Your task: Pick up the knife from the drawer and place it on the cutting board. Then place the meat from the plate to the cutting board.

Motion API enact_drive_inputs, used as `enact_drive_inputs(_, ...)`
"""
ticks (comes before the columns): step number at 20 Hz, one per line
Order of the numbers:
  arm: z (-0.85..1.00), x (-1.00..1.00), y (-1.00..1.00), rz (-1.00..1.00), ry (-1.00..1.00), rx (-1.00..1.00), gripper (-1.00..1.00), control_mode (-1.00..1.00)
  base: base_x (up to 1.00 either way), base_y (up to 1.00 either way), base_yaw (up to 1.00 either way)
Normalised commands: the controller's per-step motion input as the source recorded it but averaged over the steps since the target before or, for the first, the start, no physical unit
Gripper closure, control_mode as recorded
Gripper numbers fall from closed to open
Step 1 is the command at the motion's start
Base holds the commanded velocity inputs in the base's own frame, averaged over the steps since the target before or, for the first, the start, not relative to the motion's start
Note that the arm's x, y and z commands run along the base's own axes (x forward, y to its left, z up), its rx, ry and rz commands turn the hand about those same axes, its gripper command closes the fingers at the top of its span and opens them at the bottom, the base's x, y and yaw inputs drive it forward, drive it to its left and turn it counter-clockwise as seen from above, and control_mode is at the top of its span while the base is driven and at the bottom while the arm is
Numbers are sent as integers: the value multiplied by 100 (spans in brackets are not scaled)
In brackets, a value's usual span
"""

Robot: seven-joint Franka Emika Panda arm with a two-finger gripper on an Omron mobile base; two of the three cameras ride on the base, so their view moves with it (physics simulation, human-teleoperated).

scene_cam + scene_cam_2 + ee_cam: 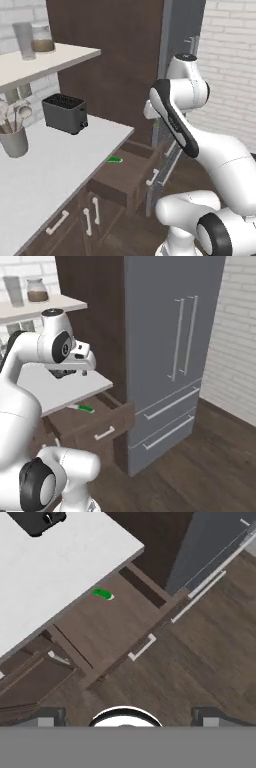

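Drawer duty in a simulated kitchen: the wide, shallow dark brown wooden drawer [125,175] stands pulled out from under the white countertop [55,165], left open so the arm can get inside it. The small knife with the bright green handle [102,594] lies near the drawer's back edge, tucked against the lip of the countertop, its short silver-grey blade hidden under the countertop in the hand view but partly visible in the right base view. The same green handle shows in both base views, resting flat on the drawer floor. The white arm's two-finger gripper [125,714] hangs well above the drawer, looking straight down over its silver pull handle [142,648], and its dark fingertips [47,716] stand spread wide at the bottom corners of the hand view with nothing between them. That wide spread suits an approach from above, and the knife is untouched, so the pickup appears not yet begun. The next move likely calls for travelling toward the counter edge and descending, with care that the countertop overhang beside the knife does not block a finger. A dark grey toaster [64,113] sits on the countertop beside a grey cup of utensils [14,135], and a tall grey refrigerator [170,356] stands just beyond the drawer.
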Motion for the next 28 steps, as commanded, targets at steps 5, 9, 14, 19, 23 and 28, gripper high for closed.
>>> enact_drive_inputs(5,0,0,0,0,0,0,-100,100,-28,59,-66)
enact_drive_inputs(9,0,0,0,0,0,0,-100,100,-10,97,-42)
enact_drive_inputs(14,0,0,0,0,0,0,-100,100,0,80,-18)
enact_drive_inputs(19,0,0,0,0,0,0,-100,100,-7,8,-9)
enact_drive_inputs(23,-14,-3,0,0,3,0,-100,-100,-4,0,-1)
enact_drive_inputs(28,-5,0,0,0,0,0,-100,-100,0,0,0)
